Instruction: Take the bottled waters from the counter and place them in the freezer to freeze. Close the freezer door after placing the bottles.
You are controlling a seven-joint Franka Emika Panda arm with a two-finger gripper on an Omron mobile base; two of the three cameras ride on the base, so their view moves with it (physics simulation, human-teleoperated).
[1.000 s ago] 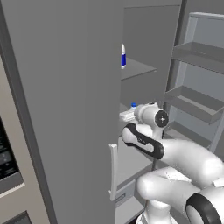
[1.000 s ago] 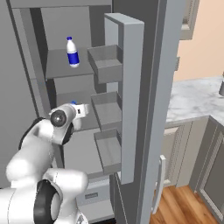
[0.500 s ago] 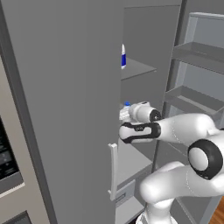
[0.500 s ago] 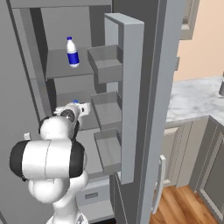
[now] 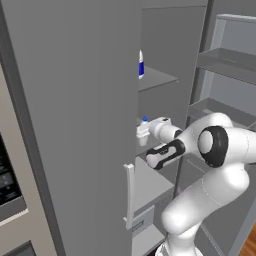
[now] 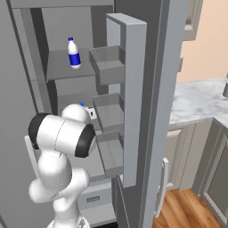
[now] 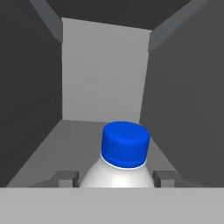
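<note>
One bottle (image 7: 124, 159) clamped in the claw (image 7: 116, 178), arm elbow swung higher than before, second bottle (image 6: 73, 53) upper left on freezer shelf (image 6: 58, 67).

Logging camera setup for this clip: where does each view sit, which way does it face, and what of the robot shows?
Left base view: behind-left of the arm, facing the open freezer; white arm, gripper.
Right base view: behind-right; freezer shelves, counter, arm.
Hand view: on the hand, looking into a shelf bay; fingertips flank a bottle.
Shared: labelled bottle on an upper shelf.

Blue-labelled bottle (image 6: 73, 53) upright on freezer shelf (image 6: 60, 69), second bottle (image 7: 124, 159) — gripper-held
</note>
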